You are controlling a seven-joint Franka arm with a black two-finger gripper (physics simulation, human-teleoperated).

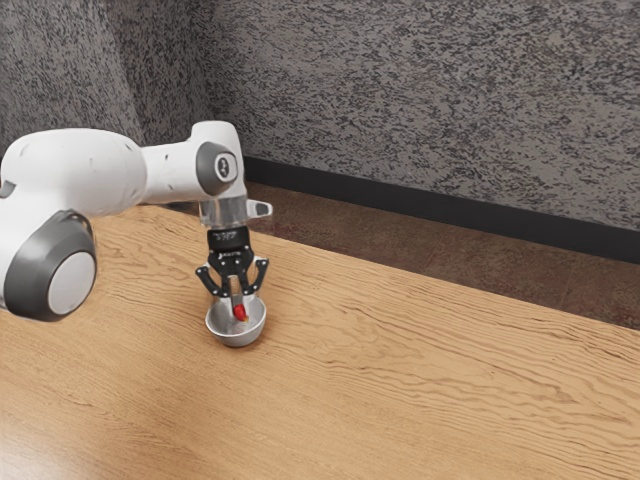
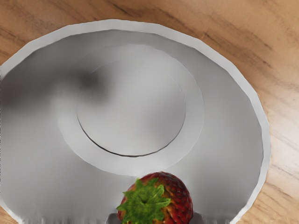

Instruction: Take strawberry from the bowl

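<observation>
Red strawberry (image 2: pixel 180 198) — clamped in pincer (image 1: pixel 239 306).

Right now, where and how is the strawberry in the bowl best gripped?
I'd pinch the strawberry across its rounded red sides, clear of the leafy green cap, coming from above. The cap faces the wrist camera, leaving two opposing sides for the fingers, and the gray bowl's wall hinders a side approach. The tool already holds it about that way.
</observation>
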